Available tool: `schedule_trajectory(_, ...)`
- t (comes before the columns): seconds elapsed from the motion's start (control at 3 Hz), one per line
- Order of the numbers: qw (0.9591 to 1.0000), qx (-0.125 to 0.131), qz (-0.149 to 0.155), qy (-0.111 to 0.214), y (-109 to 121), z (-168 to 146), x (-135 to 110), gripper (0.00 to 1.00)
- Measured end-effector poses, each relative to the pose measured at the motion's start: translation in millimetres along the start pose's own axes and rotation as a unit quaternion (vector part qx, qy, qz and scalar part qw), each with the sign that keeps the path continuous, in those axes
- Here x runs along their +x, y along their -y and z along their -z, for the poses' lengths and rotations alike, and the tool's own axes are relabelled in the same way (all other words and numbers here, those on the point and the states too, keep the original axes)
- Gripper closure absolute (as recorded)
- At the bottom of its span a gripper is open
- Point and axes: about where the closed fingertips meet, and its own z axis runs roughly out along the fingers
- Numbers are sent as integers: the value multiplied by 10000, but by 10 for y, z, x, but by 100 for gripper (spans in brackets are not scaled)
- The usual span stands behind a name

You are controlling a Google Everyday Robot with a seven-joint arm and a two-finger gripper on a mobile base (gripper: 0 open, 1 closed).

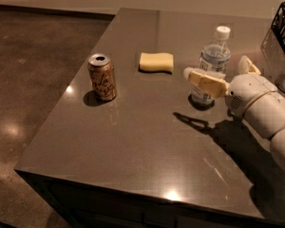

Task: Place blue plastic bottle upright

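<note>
The blue plastic bottle [213,56] stands upright on the dark table [147,141] at the right, its white cap on top. My gripper [216,68] reaches in from the right with its fingers spread around the bottle's lower half. One finger [206,82] crosses in front of the bottle and the other [248,65] sits behind and to its right. The jaws look open, and I cannot tell whether the fingers touch the bottle.
A copper-coloured drink can [102,77] stands upright at the left of the table. A yellow sponge [156,61] lies near the middle back. A black wire basket [284,23] is at the far right edge. The floor lies beyond the table's left edge.
</note>
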Motion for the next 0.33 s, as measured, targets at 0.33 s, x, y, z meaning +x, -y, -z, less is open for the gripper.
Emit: schedule_trajectory(0.33, 10000, 0, 0, 0, 0, 0, 0, 0)
